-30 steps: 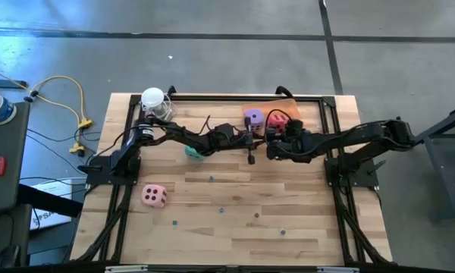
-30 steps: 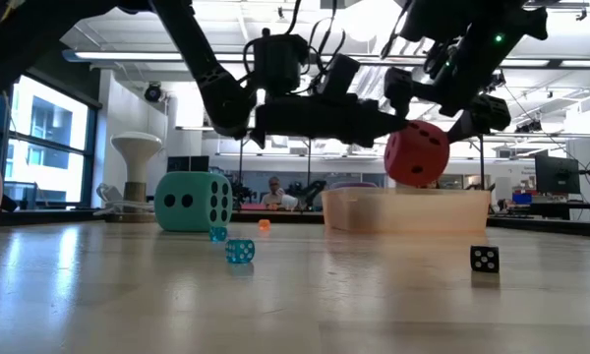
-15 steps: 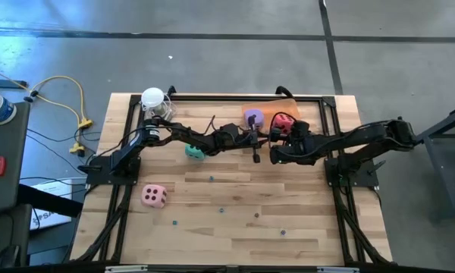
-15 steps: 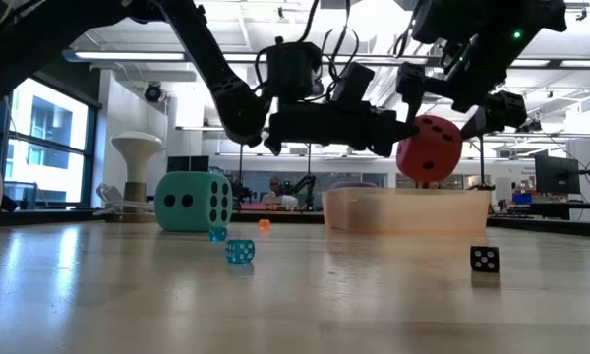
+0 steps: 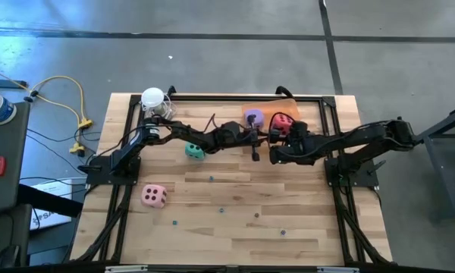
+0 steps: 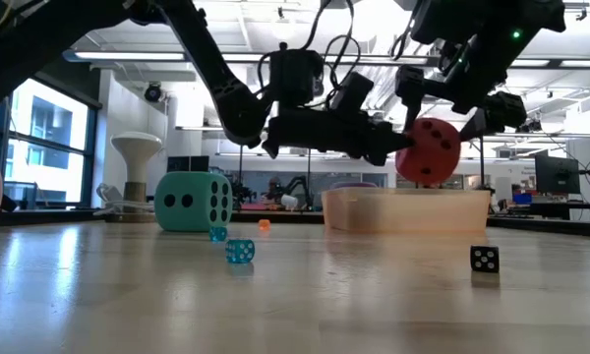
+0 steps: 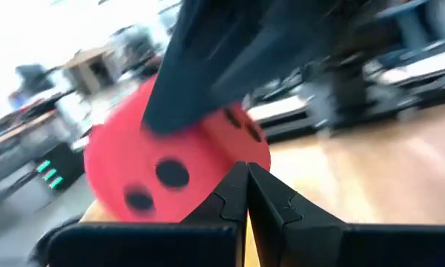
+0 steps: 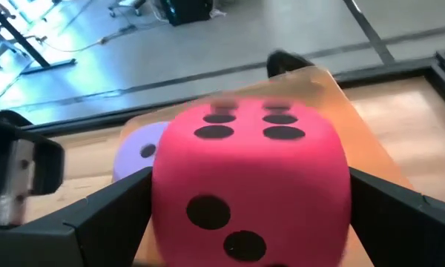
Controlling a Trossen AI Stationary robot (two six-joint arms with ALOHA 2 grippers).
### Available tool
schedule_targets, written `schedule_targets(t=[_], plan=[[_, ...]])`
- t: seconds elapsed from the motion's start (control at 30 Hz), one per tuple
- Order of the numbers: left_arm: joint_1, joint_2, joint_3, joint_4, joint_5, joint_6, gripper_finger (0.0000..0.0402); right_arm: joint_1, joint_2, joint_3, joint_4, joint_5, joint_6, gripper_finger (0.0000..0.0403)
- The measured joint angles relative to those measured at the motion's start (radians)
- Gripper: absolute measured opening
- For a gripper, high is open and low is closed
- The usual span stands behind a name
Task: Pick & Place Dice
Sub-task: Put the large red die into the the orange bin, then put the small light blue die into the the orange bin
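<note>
Fig.: two-arm rig at a wooden bench (image 5: 235, 220), dice sorting, seen from the room. Right tool (image 8: 245, 215) has its fingers spread wide w/ the red die (image 8: 248, 178) pinched between them, die held up in the air. In the low view the red die hangs just above the rim of the translucent orange bin (image 6: 405, 208) at the bench's far edge. Purple die (image 5: 252, 117) already lies in the bin; from the right wrist view it sits just beside and behind the red one. Left tool (image 7: 245, 189) is pressed together, holding nothing, its tips close in front of the red die, approx. touching (can't tell for sure). Teal die (image 5: 194, 151) sits on the bench under the left arm, near the bin; pink die (image 5: 154, 196) is well apart, toward the near-left corner. Small dice scattered on the boards, not part of the job.

Step in hand, as I judge it: placing the red die. To do it well: centre it over the free part of the bin, clear of the purple die and the wall, lower until nearly resting, then release, so the soft cube doesn't bounce out. The left arm looks too close; better pulled back first to avoid a knock. Approx. half done, teal and pink remain
</note>
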Motion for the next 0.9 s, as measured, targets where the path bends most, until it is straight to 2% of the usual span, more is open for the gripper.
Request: schedule_targets(t=[0.07,0.23,0.53,0.77,0.83,0.9], plan=[[0.014,0.0,0.0,-0.025,-0.056,-0.017,0.0002,0.002,0.0,0.0,0.054,0.015,-0.069,0.04],[0.054,0.0,0.0,-0.029,0.006,-0.081,0.0002,-0.005,0.0,0.0,0.104,-0.001,-0.113,0.0398],[0.044,0.0,0.0,-0.033,0.011,-0.091,0.0002,-0.003,0.0,0.0,0.098,0.015,-0.136,0.0398],[-0.011,-0.045,0.0,-0.066,0.0,-0.114,0.0002,0.083,-0.031,0.0,0.097,0.15,-0.198,0.0398],[-0.036,-0.088,0.0,-0.144,-0.013,-0.089,0.0002,0.126,-0.06,0.0,0.089,0.194,-0.224,0.0398],[-0.064,-0.14,0.0,-0.26,-0.069,-0.041,0.0002,0.174,-0.086,0.0,0.088,0.222,-0.264,0.0398]])
